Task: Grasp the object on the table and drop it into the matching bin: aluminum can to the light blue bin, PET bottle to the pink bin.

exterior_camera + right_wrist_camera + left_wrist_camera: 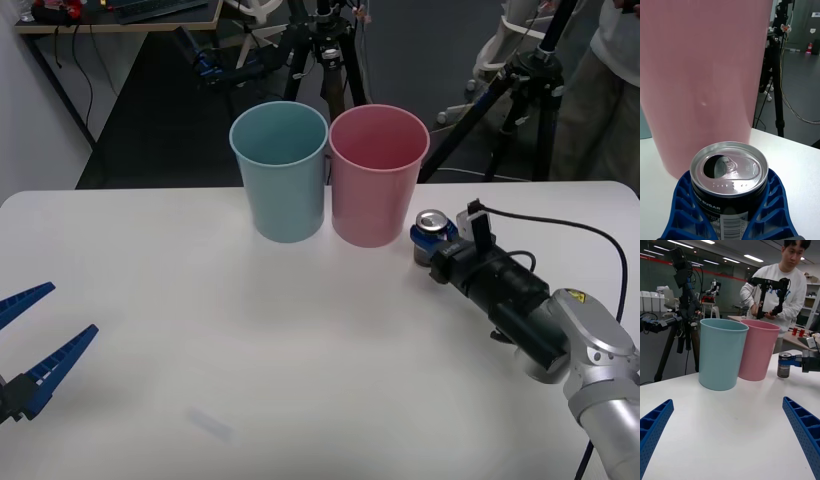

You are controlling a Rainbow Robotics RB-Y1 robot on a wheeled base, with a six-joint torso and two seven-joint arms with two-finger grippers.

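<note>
The aluminum can (pixel 432 226), silver-topped with a dark label, stands upright on the white table (pixel 250 350) just right of the pink bin (pixel 376 185). My right gripper (pixel 438 246) is shut on the can, its blue fingers (pixel 769 202) hugging both sides of the can (pixel 729 176). In the right wrist view the pink bin (pixel 703 75) rises close behind the can. The light blue bin (pixel 283 180) stands touching the pink one on its left. My left gripper (pixel 70 310) hovers open at the table's near left, far from the can (pixel 784 365).
Both bins sit near the table's far edge. Tripods (pixel 325 55) and cables stand on the floor beyond it. The right arm's black cable (pixel 560 225) trails over the table's right side. A person stands behind the table.
</note>
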